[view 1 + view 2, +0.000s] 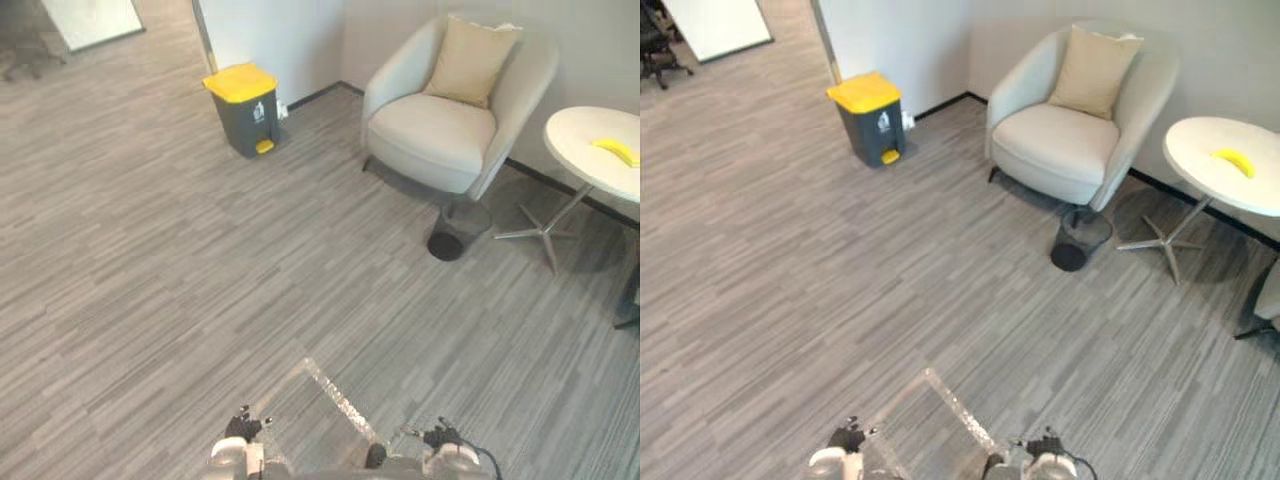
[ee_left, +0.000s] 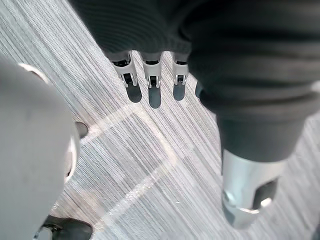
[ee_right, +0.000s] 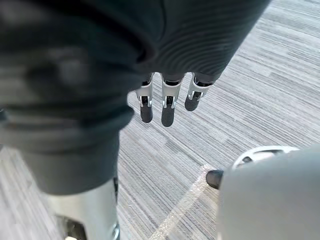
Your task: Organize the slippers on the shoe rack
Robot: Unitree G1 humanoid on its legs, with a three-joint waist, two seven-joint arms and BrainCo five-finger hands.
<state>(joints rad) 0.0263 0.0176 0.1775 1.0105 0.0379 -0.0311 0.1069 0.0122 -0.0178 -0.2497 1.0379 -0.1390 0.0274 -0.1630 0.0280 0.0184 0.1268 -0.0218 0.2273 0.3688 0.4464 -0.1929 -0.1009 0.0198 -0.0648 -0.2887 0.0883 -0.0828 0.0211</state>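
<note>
Floor: grey striped carpet. Standing on it:
- grey pedal bin with yellow lid, by the far wall
- pale armchair
- dark mesh wastebasket, just beside the armchair
- round white table on a metal star base, bearing a banana
- pale tape outline, nearest

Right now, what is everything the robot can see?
Grey plastic pedal bin with yellow lid: one, far left by the wall.
Cream upholstered armchair: one, against the far wall.
Beige square cushion: one, leaning on the armchair's back.
Round white table: one, far right.
Yellow banana: one, on the table.
Black mesh wastebasket: one, between armchair and table.
Whitish tape lines: one angled mark, on grey carpet nearby.
Left hand: one, silver, open, above the carpet.
Right hand: one, silver, open, likewise.
</note>
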